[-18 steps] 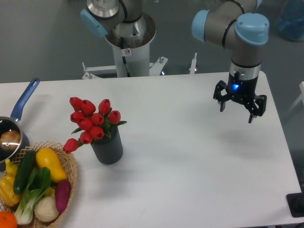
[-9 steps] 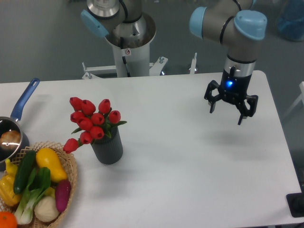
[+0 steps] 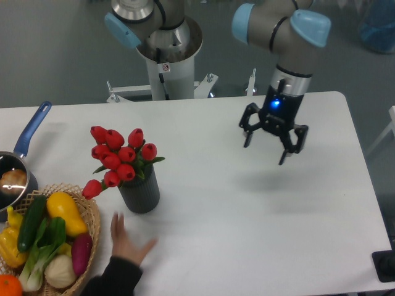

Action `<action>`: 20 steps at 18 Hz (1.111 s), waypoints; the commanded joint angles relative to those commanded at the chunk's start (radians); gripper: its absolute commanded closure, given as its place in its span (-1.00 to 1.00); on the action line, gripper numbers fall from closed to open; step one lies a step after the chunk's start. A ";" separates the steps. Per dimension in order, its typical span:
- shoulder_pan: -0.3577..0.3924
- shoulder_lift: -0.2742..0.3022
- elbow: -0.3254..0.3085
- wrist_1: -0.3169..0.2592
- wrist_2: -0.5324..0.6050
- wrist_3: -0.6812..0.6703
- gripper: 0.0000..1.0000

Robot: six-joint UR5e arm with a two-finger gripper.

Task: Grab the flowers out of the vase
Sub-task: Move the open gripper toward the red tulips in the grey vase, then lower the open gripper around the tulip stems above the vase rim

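Gripper [image 3: 266, 145]: fingers spread wide, empty, hanging above bare table [image 3: 247, 216].
Flowers [image 3: 118, 157]: well apart from the fingers, off to their far side toward the basket [image 3: 92, 213], standing in the vase [image 3: 139, 192].
Hand [image 3: 128, 244]: a person's, reaching in over the table just in front of the vase.
Risks, judged: fingers sweeping in could meet that hand; buds are wider than the vase, so a low or off-centre grip could tip it or catch only a few stems.

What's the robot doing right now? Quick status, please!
Gripper open, empty, above table. Flowers in the vase, untouched. Person's hand reaching toward the vase.
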 joint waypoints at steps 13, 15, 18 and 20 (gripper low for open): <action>-0.115 0.035 -0.009 -0.002 -0.020 -0.055 -1.00; -0.144 0.011 -0.003 0.002 -0.023 -0.060 -1.00; -0.164 -0.004 0.001 0.003 -0.073 -0.095 -1.00; -0.167 -0.014 0.014 0.003 -0.141 -0.145 -1.00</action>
